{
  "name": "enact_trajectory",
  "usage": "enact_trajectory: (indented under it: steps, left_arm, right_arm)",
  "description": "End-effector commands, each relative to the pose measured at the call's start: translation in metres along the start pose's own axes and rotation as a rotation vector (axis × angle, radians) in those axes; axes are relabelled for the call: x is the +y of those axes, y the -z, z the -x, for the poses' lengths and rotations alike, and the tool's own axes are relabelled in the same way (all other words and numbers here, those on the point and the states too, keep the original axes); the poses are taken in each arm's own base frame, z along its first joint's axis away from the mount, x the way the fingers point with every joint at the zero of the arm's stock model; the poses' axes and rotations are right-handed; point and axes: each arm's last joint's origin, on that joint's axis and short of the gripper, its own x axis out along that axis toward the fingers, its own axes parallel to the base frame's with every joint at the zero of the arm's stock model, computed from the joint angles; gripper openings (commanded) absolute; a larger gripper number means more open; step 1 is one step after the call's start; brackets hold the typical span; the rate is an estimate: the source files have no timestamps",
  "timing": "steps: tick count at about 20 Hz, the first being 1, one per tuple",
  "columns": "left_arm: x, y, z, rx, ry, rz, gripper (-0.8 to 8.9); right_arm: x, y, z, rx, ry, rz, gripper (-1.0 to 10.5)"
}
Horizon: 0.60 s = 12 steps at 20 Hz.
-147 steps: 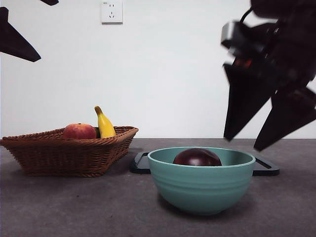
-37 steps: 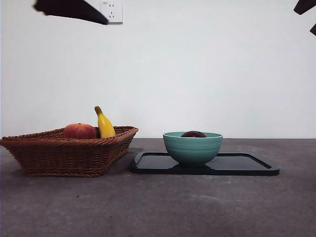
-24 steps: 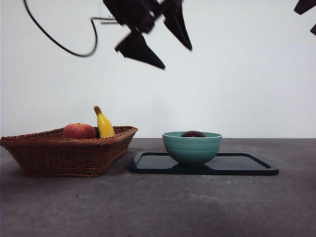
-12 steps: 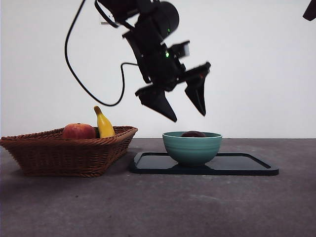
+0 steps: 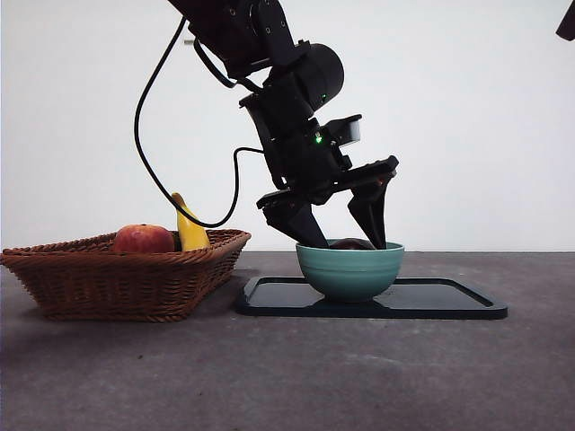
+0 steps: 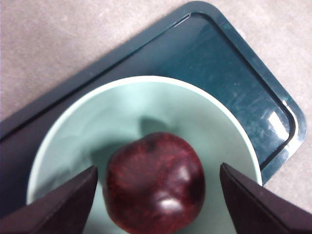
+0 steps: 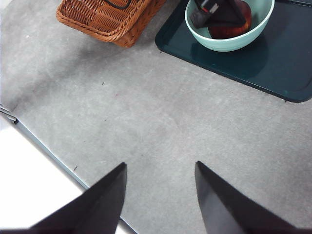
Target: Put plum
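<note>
No legible text — no labels, no numbers

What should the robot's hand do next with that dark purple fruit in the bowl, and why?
Probably lower a little more and close. The left tool is open, with one jaw on each side of the plum, which sits loose in the green bowl on the dark tray. Neither jaw seems to touch the fruit yet, so it must squeeze before lifting. The right tool waits far off.

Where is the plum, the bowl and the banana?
plum (image 6: 155, 183): left wrist view, middle of its shiny skin.
bowl (image 5: 349, 272): front view, outer wall.
banana (image 5: 189, 232): front view, yellow body above the basket rim.
</note>
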Motion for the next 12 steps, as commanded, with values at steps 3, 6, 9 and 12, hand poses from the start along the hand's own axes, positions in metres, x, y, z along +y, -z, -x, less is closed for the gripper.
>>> enact_trajectory:
  steps: [3,6,9,12]
  left_arm:
    - [-0.0054,-0.0003,-0.0134,0.007,-0.001,-0.02,4.05]
    - [-0.0047,0.0003,-0.0134,0.012,-0.024,-0.019,3.94]
    - [-0.005,0.0014,-0.0134,0.024,-0.024,-0.019,3.06]
    - [-0.0063,0.002,-0.0136,0.03,-0.023,-0.021,3.03]
  right_arm:
    - [0.0014,-0.0023,0.0009,-0.009,-0.008,0.006,2.2]
    - [0.0014,-0.0024,0.0009,-0.01,-0.008,0.007,2.2]
    - [0.0014,-0.0024,0.0009,-0.01,-0.008,0.007,2.2]
    - [0.0014,-0.0024,0.0009,-0.01,-0.008,0.01,2.2]
